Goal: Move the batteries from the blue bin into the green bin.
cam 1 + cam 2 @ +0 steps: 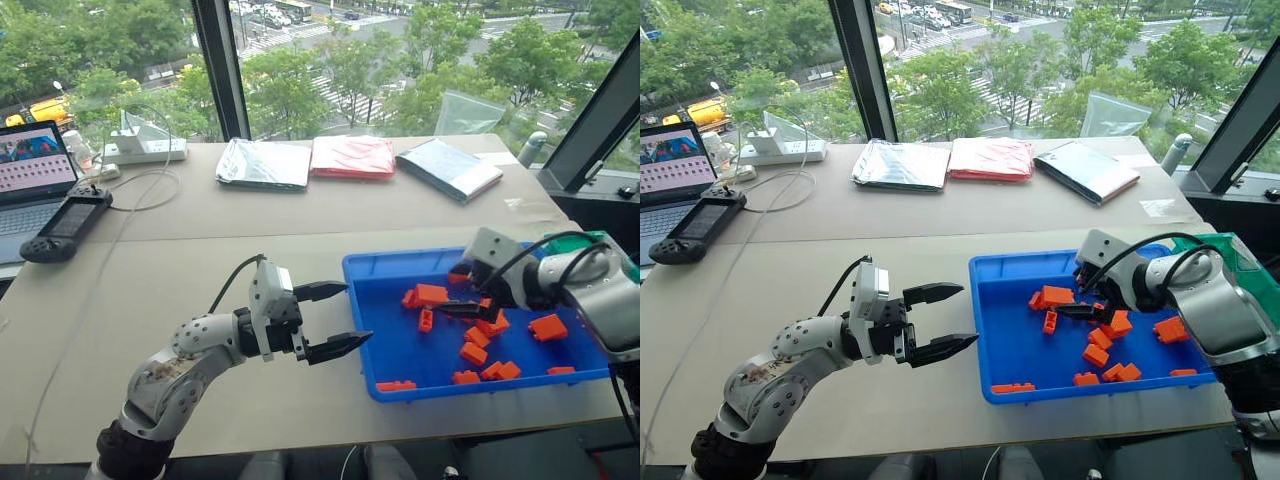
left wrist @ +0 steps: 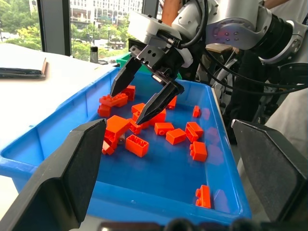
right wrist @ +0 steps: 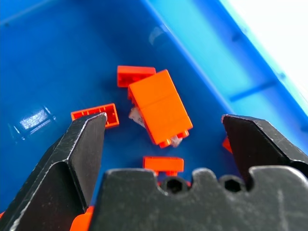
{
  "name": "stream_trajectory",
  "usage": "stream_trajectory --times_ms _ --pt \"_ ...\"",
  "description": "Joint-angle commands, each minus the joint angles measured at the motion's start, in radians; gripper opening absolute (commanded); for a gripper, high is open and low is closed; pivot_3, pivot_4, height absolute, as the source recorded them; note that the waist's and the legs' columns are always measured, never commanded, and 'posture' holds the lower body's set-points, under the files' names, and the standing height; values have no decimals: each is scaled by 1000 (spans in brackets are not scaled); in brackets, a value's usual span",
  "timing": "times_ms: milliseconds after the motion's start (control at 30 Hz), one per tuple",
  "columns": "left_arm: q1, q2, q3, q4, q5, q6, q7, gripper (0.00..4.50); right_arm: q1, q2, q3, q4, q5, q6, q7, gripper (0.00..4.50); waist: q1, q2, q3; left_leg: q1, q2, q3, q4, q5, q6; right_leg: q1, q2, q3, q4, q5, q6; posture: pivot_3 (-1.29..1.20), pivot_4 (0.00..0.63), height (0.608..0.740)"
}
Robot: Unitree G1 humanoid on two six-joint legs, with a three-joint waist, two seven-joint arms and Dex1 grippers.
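The blue bin (image 1: pixel 390 345) sits on the table's right side, holding several orange batteries (image 1: pixel 432 294). My right gripper (image 1: pixel 447 290) hangs open just above the pile near the bin's far side, tilted downward. In the right wrist view a chunky battery (image 3: pixel 161 106) lies between its fingers (image 3: pixel 82 149), untouched. My left gripper (image 1: pixel 357 312) is open and level, pointing at the bin's left wall and holding nothing. In the left wrist view the right gripper (image 2: pixel 125 107) is poised over the batteries (image 2: pixel 137 144). The green bin (image 1: pixel 1250 260) is at the far right, mostly hidden behind my right arm.
At the far left are a laptop (image 1: pixel 30 165), a black handheld controller (image 1: pixel 65 225) and a power strip (image 1: pixel 145 150) with trailing cables. Silver (image 1: pixel 265 163), red (image 1: pixel 352 157) and dark (image 1: pixel 448 168) flat packets lie along the table's far edge by the window.
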Motion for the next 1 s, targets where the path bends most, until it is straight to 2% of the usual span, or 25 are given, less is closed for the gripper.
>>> stream_trajectory --times_ms 33,167,400,500,633,700,733,833,1000 --pt "-6 1 6 -22 6 -15 -2 4500 -35 16 16 39 -32 -43 25 4450 3 0 0 0 0 0 0 0 0 0 0 0 0 0 0 0 150 740" --pt "-5 -2 9 -22 11 -23 -1 4500 -67 60 30 93 -53 -32 12 4450 4 0 0 -1 0 0 0 0 0 0 -1 0 0 0 0 0 150 740" --pt "2 -19 11 -21 11 -45 -9 4500 -71 74 37 118 -81 -28 30 4450 4 0 0 -1 0 -1 0 0 0 0 -1 0 0 0 0 0 150 740" --pt "11 -41 18 -15 -6 -54 -11 4500 -70 75 40 117 -87 -26 39 3762 4 0 0 -1 0 -1 0 0 0 0 -1 0 0 0 0 0 150 740" --pt "13 -44 14 -6 3 -69 -33 4500 -77 77 50 125 -101 -35 59 2278 4 0 0 -1 0 -1 0 0 0 0 -1 0 0 0 0 0 150 740" --pt "11 -47 14 -3 7 -72 -35 4500 -84 84 55 137 -111 -44 58 1629 4 0 0 -1 0 -1 0 0 0 0 -1 0 0 0 0 0 150 740" --pt "10 -49 13 -1 9 -74 -35 4500 -87 89 55 145 -114 -48 54 1451 4 0 0 -1 -1 -1 0 0 0 0 -1 0 0 0 0 0 150 740" --pt "10 -51 11 1 14 -78 -35 4500 -93 94 50 151 -119 -52 59 1451 4 0 0 -1 -1 -1 0 0 0 0 -1 0 0 0 0 0 150 740" --pt "10 -49 14 1 17 -81 -34 4500 -117 58 -36 101 -99 -5 30 1451 5 0 0 -1 -1 -1 0 0 0 0 -1 0 0 0 0 0 150 740"
